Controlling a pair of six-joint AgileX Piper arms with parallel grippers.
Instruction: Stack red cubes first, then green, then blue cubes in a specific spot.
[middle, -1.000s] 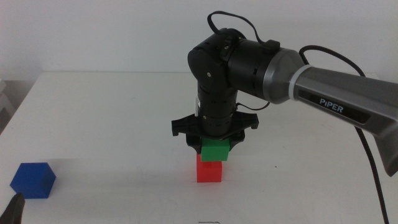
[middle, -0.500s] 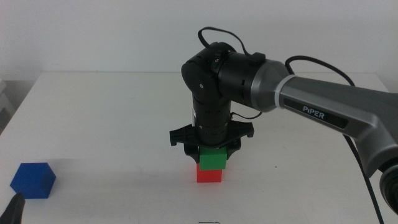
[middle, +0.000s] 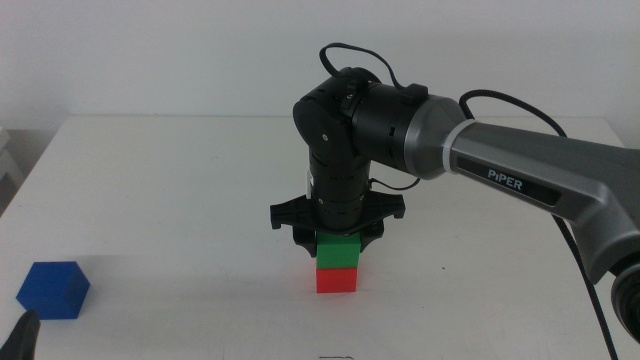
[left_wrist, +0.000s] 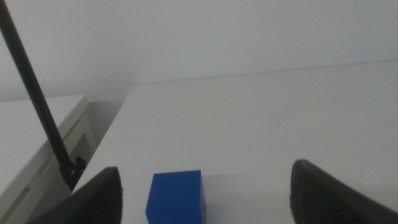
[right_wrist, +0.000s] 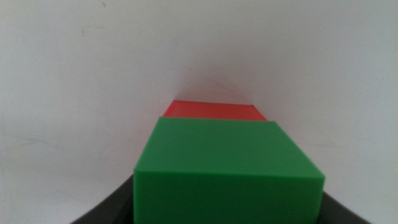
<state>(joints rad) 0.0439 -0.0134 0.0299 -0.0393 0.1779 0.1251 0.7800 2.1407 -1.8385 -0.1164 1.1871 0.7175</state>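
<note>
Your right gripper (middle: 338, 240), wrist pointing straight down, clamps the small matte green cube (middle: 338, 251) atop the matching red cube (middle: 336, 279). Your left gripper (left_wrist: 202, 193) waits, jaws apart, near the solid blue cube (middle: 54, 289).

A white table (middle: 150, 200) is seen filling the middle view from 9 o'clock across to 3 o'clock, its far edge lying toward 12 o'clock. A plain pale wall (middle: 150, 50) is seen behind it. Beyond the table's edge at 9 o'clock, part of a white piece of furniture (middle: 8, 160) is shown. In the left wrist view, a thin black rod (left_wrist: 34, 99) is seen slanting beside that furniture (left_wrist: 37, 137).
</note>
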